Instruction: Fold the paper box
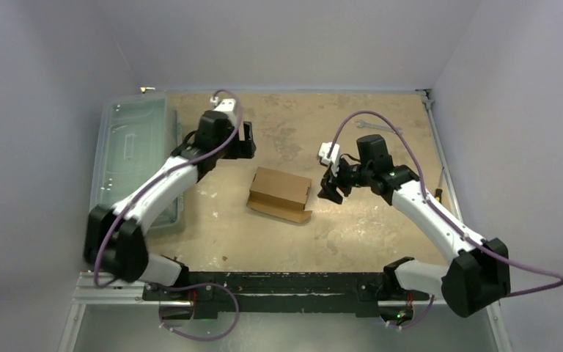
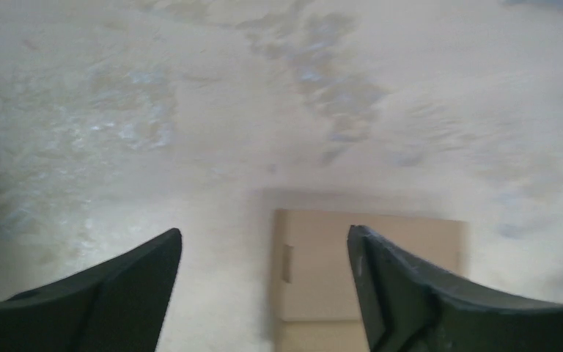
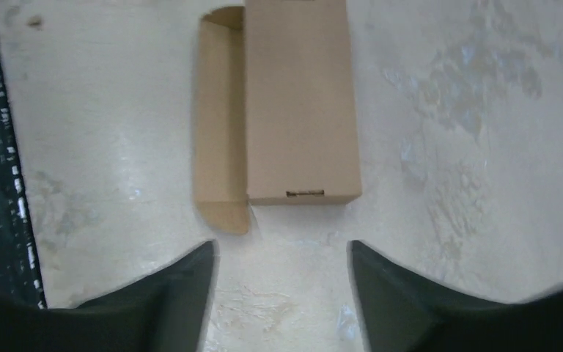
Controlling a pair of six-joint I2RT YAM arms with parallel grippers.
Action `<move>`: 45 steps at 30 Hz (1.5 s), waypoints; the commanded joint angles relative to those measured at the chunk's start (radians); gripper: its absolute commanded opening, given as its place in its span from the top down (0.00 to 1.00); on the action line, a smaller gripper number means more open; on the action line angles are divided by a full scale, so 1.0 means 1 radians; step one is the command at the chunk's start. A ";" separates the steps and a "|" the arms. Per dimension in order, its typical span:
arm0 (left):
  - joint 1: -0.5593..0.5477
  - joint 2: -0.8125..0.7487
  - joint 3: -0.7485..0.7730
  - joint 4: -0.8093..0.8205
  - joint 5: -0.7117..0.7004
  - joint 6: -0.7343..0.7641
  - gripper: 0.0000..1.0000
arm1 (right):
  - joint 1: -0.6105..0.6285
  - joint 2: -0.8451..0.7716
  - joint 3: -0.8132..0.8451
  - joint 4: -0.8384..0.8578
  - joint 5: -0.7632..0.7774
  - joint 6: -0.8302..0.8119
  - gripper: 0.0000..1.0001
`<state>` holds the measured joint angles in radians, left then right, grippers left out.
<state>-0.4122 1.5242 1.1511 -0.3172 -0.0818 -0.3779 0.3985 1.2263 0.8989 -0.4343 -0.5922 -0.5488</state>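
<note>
1. Lying near the middle of the top view, the paper box (image 1: 280, 194) rests on the table (image 1: 352, 235). It is turned a little, and one long flap is spread flat along its lower edge.
2. The left gripper (image 1: 248, 141) is to the upper left of the box in that view, apart from it. In the left wrist view its fingers (image 2: 117, 286) are spread wide and hold nothing. The box appears blurred at the lower middle of that frame.
3. The right gripper (image 1: 331, 192) is just to the right of the box and does not touch it. In the right wrist view its fingers (image 3: 161, 293) are also parted and empty, with the box in the upper middle of the frame.
4. A clear plastic bin (image 1: 135, 147) stands along the left side of the table, partly under the left arm.
</note>
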 commanded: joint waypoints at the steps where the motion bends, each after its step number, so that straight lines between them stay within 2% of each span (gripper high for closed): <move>1: 0.018 -0.303 -0.228 0.225 0.316 -0.014 0.03 | 0.004 -0.094 0.055 -0.078 -0.191 -0.256 0.11; 2: 0.021 -0.342 -0.305 0.276 0.392 -0.044 0.01 | 0.002 -0.104 0.042 -0.002 -0.196 -0.241 0.02; 4: 0.020 -0.397 -0.397 0.358 0.538 -0.101 0.02 | 0.003 -0.082 0.012 0.134 -0.159 -0.089 0.01; 6: 0.003 -0.452 -0.504 0.469 0.623 -0.176 0.08 | 0.003 0.003 0.050 0.151 -0.155 -0.006 0.01; 7: -0.025 -0.482 -0.546 0.500 0.611 -0.193 0.10 | 0.003 0.053 0.087 0.123 -0.164 0.018 0.04; 9: -0.126 -0.540 -0.611 0.502 0.496 -0.210 0.11 | 0.000 0.131 0.135 0.131 -0.174 0.108 0.08; 10: -0.185 -0.556 -0.644 0.518 0.442 -0.239 0.15 | -0.005 0.153 0.146 0.152 -0.170 0.156 0.08; 12: -0.257 -0.564 -0.711 0.581 0.370 -0.349 0.37 | -0.019 0.193 0.143 0.215 -0.174 0.266 0.09; 15: -0.295 -0.545 -0.793 0.695 0.279 -0.501 0.59 | -0.039 0.233 0.112 0.332 -0.168 0.434 0.09; 16: -0.299 -0.530 -0.803 0.720 0.246 -0.541 0.62 | -0.045 0.248 0.109 0.349 -0.149 0.463 0.09; 22: -0.298 -0.355 -0.739 0.741 0.138 -0.667 0.67 | -0.081 0.360 0.117 0.412 -0.162 0.588 0.09; 33: -0.297 -0.185 -0.645 0.744 0.088 -0.688 0.63 | -0.096 0.503 0.122 0.417 -0.238 0.636 0.12; 40: -0.296 -0.070 -0.525 0.592 0.085 -0.682 0.62 | -0.096 0.545 0.127 0.393 -0.289 0.619 0.23; 45: -0.283 -0.044 -0.483 0.549 0.052 -0.667 0.61 | -0.096 0.552 0.145 0.329 -0.282 0.559 0.33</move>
<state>-0.7071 1.4704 0.6136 0.2756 0.0124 -1.0557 0.3065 1.7885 1.0061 -0.0555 -0.8398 0.0593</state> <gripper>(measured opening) 0.384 0.700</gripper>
